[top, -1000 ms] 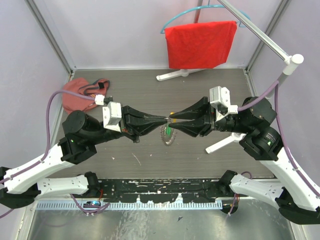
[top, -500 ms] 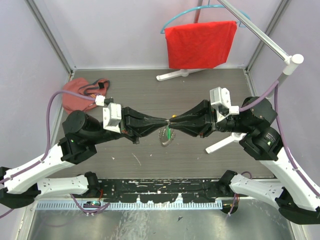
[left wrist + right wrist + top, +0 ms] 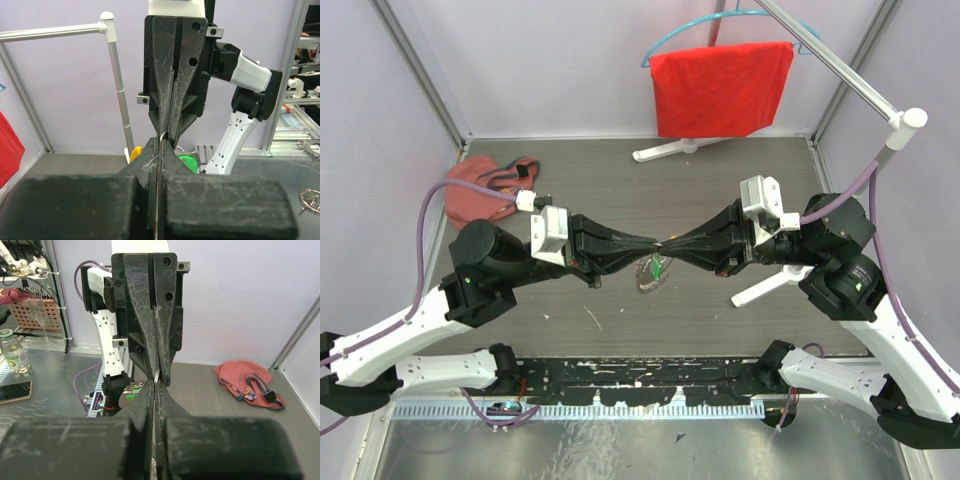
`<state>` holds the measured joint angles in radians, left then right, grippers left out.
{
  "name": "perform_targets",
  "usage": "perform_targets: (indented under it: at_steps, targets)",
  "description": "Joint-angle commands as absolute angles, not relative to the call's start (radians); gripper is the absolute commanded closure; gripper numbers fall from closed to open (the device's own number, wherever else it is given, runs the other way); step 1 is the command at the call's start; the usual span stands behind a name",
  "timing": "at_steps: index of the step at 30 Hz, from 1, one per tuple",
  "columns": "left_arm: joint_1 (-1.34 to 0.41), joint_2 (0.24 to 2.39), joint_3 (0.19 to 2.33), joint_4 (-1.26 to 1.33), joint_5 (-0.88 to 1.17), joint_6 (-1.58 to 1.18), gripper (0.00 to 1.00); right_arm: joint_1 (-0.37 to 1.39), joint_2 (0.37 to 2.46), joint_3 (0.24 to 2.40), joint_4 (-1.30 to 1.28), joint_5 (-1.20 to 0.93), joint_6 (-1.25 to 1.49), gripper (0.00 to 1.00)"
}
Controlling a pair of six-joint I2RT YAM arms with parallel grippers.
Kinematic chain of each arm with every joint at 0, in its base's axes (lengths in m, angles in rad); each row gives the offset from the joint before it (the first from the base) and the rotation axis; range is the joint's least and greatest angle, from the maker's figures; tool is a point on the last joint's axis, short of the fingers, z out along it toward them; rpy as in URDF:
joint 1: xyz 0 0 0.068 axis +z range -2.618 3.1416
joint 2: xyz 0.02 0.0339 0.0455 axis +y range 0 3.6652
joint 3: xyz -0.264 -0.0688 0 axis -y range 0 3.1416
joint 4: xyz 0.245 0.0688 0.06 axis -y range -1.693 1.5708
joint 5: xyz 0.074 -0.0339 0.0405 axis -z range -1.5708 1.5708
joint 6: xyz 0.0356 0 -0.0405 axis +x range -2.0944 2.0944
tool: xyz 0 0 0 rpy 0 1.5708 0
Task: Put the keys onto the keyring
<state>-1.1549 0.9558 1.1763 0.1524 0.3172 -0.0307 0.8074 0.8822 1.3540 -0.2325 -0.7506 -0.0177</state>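
Keyring [image 3: 650, 278] is hanging just under the spot where the two grippers are meeting, over the middle of the table [image 3: 720, 190]. The green key [image 3: 658, 265] is showing right against its coils, and it is looking as though that key is already threaded on, though the top view is too small to settle it. In the left wrist view a yellow-orange bit [image 3: 134, 152] is peeking out beside the fingers; whether that is the ring's orange part or the brass key is not clear, so the second key is not being accounted for.

Just beyond the ring, the left gripper [image 3: 653, 244] is clenching fully and appears to be pinching the ring's wire. The right gripper [image 3: 672, 244] is pressing tip to tip against it, jaws together; what it is pinching, if anything, cannot be told.

By this reading the task is sitting partway: one key probably on, the brass one yet to be confirmed on the loop.

Farther back, the pouch [image 3: 480, 190] is lying at the left rear corner, and the red cloth [image 3: 720, 90] is hanging behind.
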Motion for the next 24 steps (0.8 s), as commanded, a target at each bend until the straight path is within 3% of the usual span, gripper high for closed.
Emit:
perform_targets:
  at_steps: [1, 4, 9, 15, 24]
  targets:
    - [-1.158, 0.962, 1.204, 0.173, 0.328, -0.035, 1.0, 0.807, 0.88, 1.397, -0.201, -0.766, -0.019, 0.99]
    - [-1.158, 0.964, 1.21, 0.161, 0.338, -0.035, 0.98, 0.807, 0.879, 1.408, -0.229, -0.764, -0.032, 0.99]
    - [-1.158, 0.963, 1.236, 0.109, 0.404, -0.025, 0.82, 0.807, 0.883, 1.444, -0.292, -0.764, -0.058, 0.99]
    - [-1.158, 0.968, 1.277, 0.008, 0.5, -0.013, 0.69, 0.808, 0.888, 1.472, -0.35, -0.781, -0.076, 0.99]
    - [-1.158, 0.968, 1.372, -0.217, 0.389, 0.054, 0.57, 0.807, 0.929, 1.565, -0.567, -0.755, -0.164, 0.99]
